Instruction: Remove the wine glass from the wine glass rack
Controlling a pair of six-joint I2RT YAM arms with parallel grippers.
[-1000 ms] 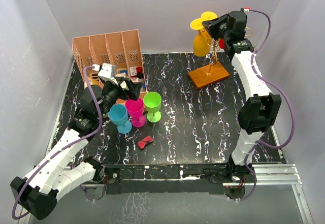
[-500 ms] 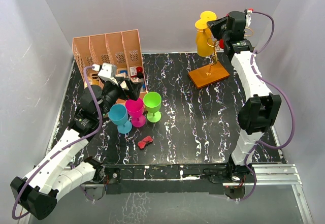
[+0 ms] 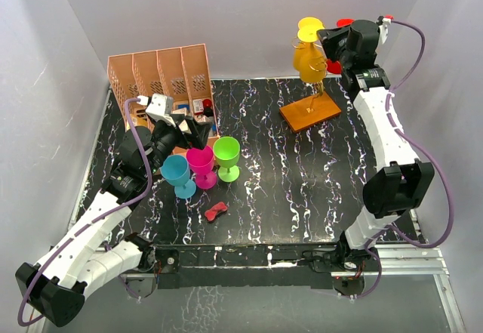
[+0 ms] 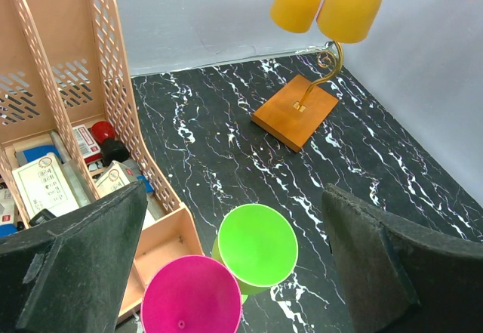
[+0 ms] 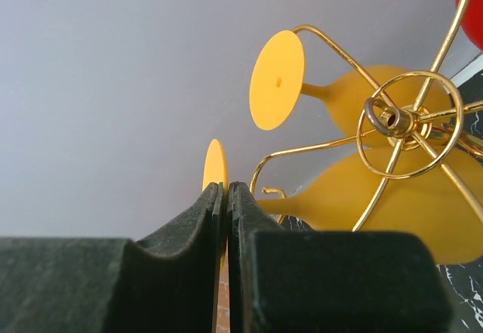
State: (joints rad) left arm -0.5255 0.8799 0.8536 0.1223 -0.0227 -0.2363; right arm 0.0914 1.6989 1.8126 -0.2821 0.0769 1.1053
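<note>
**Right gripper clamped on the wine glass foot at rack height**

The right gripper point(image 5: 226, 197) is closed. Its two pads pinch the thin yellow foot of the wine glass point(image 5: 214, 164), which shows edge-on as a sliver just past the fingertips. The stem runs off to the right of the fingers towards a yellow bowl. The gold arms of the wine glass rack point(image 5: 400, 114) cross in front of that bowl, so it cannot be resolved whether the stem sits inside a rack arm or is clear of it.

A second yellow glass point(image 5: 278, 80) hangs above and to the right of the fingers, its round foot facing the wrist camera. A red glass point(image 5: 472, 8) is cut off at the upper right edge of that view.

In the top view the right wrist covers most of the rack top. The two yellow glasses, parts of a red one and the wooden base point(image 3: 310, 111) below the hand are plain.

The left gripper point(image 4: 234, 197) stands wide open and holds nothing. A green cup point(image 4: 256, 254) and a pink cup point(image 4: 192, 303) stand directly below its jaws. A blue cup point(image 3: 176, 171) stands beside them. The pink file organiser point(image 4: 113, 114) lies behind and partly under the left hand. The small items inside it are too cluttered to identify. The left wrist view crops both yellow glasses above the bowls.
</note>
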